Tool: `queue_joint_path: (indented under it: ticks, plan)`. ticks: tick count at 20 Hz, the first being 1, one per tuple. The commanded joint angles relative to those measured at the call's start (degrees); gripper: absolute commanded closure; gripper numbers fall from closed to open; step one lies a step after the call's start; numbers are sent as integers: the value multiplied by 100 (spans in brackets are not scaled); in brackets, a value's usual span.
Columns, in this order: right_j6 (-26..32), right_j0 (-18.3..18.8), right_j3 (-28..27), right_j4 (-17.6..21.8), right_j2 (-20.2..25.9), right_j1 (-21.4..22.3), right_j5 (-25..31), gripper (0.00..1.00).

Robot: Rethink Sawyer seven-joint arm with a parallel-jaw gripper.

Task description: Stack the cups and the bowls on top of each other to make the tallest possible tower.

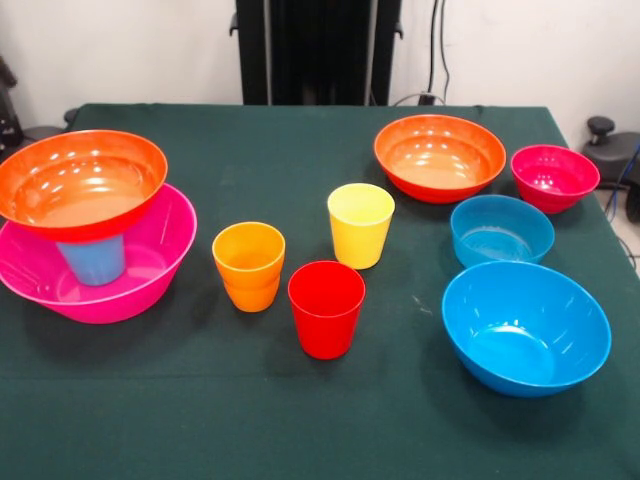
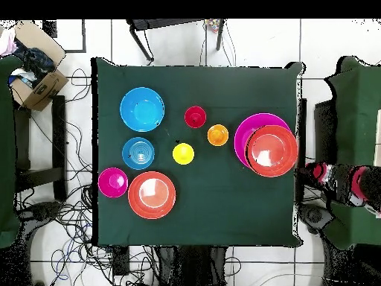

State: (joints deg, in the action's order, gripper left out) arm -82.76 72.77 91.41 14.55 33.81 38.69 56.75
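pincer can't be made out in either view, so its state can't be told and nothing can be placed against it — positions below are relative to each other, left to right in the front view.

far left: pink bowl [image 1: 150, 275] on the green table [image 1: 300, 420], light blue cup [image 1: 92, 260] standing inside it, orange-red bowl [image 1: 80, 180] resting upright on that cup — that's the tower so far.

middle: orange cup [image 1: 249, 265], red cup [image 1: 326, 308] nearest the camera, yellow cup [image 1: 360, 224] behind it; all upright, apart from each other.

right: second orange-red bowl [image 1: 440, 157] at the back, small magenta bowl [image 1: 554, 177] just right of it, small blue bowl [image 1: 501, 229] in front, large blue bowl [image 1: 526, 327] nearest. all upright, unstacked.

overhead: a cardboard box [image 2: 36, 68] off the table at one corner.
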Motion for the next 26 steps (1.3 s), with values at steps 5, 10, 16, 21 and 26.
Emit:
queue_joint_path:
  ticks: [5,10,16,21,26]
  plan:
    - [8,-114,2341,-287,401,1865,-859,0]
    - [-236,-259,3114,-411,526,2267,-1596,0]
    - [-820,-781,3574,-313,376,2287,-2526,0]
    - [-1005,-1478,3531,264,-49,1957,-3383,0]
    - [-1204,-2356,3447,622,-623,1789,-3884,0]
